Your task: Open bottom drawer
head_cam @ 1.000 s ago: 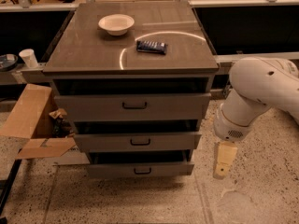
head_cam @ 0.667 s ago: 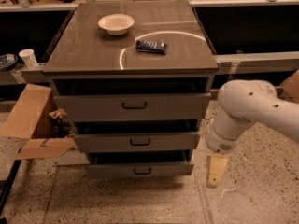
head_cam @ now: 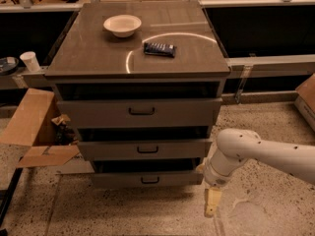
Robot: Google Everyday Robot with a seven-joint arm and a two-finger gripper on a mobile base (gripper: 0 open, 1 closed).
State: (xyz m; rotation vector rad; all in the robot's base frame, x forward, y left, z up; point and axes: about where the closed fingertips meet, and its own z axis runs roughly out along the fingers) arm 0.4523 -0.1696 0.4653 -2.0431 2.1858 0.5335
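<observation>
A grey bench [head_cam: 88, 53] with three drawers stands on a speckled floor [head_cam: 147, 213]. The bottom drawer [head_cam: 118, 180] is the lowest of the three, right down near the floor. Its grey metal front looks the thinnest and the shortest from side to side. A small black handle [head_cam: 149, 180] sits in the middle of that front. Above it is a dark gap, and then comes the middle drawer [head_cam: 108, 149], with the top drawer [head_cam: 98, 113] higher up and the widest of all. The bottom drawer looks partly open, but from this high view it is hard to be sure. A white arm [head_cam: 266, 154] comes in from the right side and bends down. The pincer [head_cam: 212, 203] hangs at its end and points at the floor. It is just past the right end of the bottom drawer and a bit lower than the front. It is well apart from the handle and holds nothing. I cannot tell if the pincer is open or closed. On the bench lie a pale bowl [head_cam: 122, 24] and a dark packet [head_cam: 159, 49], a little apart from each other. An open cardboard box [head_cam: 32, 127] sits on the floor at the left of the drawers. A paper cup [head_cam: 30, 61] stands farther back on the left.
</observation>
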